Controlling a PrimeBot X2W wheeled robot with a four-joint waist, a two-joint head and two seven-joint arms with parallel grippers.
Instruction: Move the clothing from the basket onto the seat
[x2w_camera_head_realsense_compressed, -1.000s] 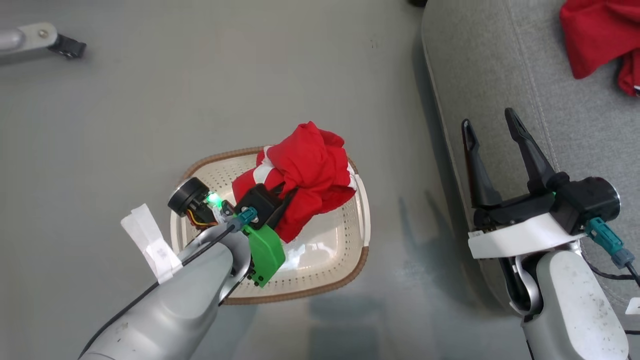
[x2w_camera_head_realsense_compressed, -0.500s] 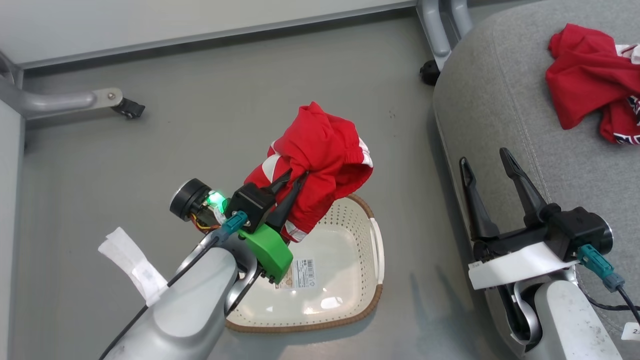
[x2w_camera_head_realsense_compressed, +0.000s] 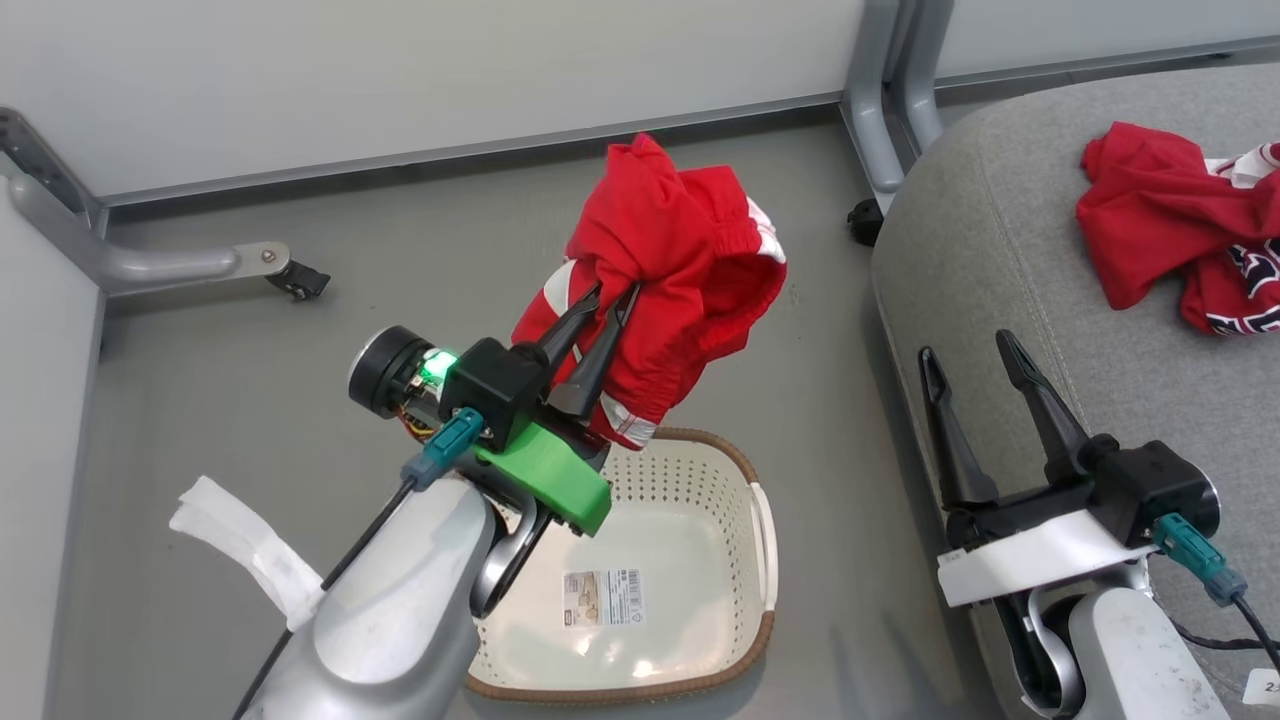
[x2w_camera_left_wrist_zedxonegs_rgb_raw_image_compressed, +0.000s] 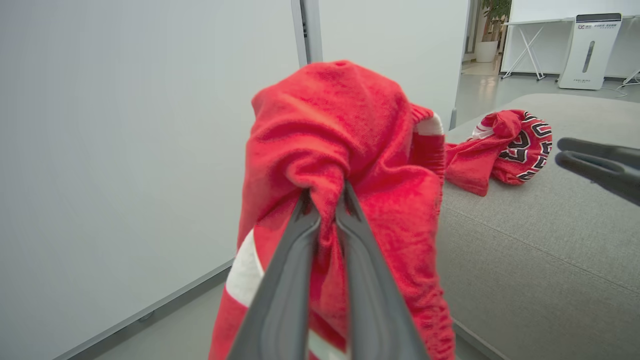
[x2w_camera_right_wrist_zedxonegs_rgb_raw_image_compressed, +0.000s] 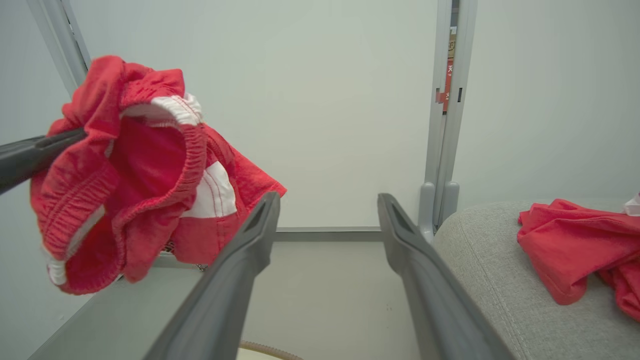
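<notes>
The left gripper is closed on a bunched fold of the red shorts, and its two dark fingers are pinched nearly together with cloth squeezed between the tips. The rest of the garment is draped over and around the fingertips. An elastic waistband is turned open on the side toward the right gripper, and a white side stripe is seen just below the grip. The shorts are carried in the air by this gripper alone.

Below the left gripper, back toward its wrist, the cream perforated basket is set on the grey floor, and a printed label is stuck to its bottom. The lowest hem of the shorts seems to be clear of the brown woven rim, though the two overlap in the head view and contact cannot be ruled out.

To the right of the left gripper, the right gripper is held with its fingers spread wide and nothing between them, at the rounded edge of the grey seat. Beyond it, the red jersey with navy-and-white lettering is laid crumpled on the seat, well apart from the shorts.

Ahead of the left gripper, a pale wall panel is seen, and off to its left a grey frame leg ends in a black caster.
</notes>
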